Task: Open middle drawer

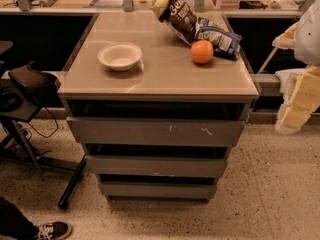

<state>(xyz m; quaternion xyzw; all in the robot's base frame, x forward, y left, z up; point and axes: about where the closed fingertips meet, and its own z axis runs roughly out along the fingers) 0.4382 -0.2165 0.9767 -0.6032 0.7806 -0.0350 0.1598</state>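
Note:
A grey cabinet stands in the middle with three handleless drawer fronts stacked one above the other. The middle drawer (156,166) is a plain grey front between the widest front with white scratch marks (156,132) above and the smallest front (157,190) below. Its tray interior does not show. Dark gaps separate the fronts. My gripper (299,101), pale beige, is at the right edge of the view. It is beside the cabinet's top right corner, well apart from the middle drawer and touching nothing.
On the cabinet top (165,79) sit a white bowl (119,56), an orange (202,51), a brown snack bag (177,15) and a blue-white bag (217,38). A black stand (25,84) is at the left. A shoe (52,230) is at the bottom left.

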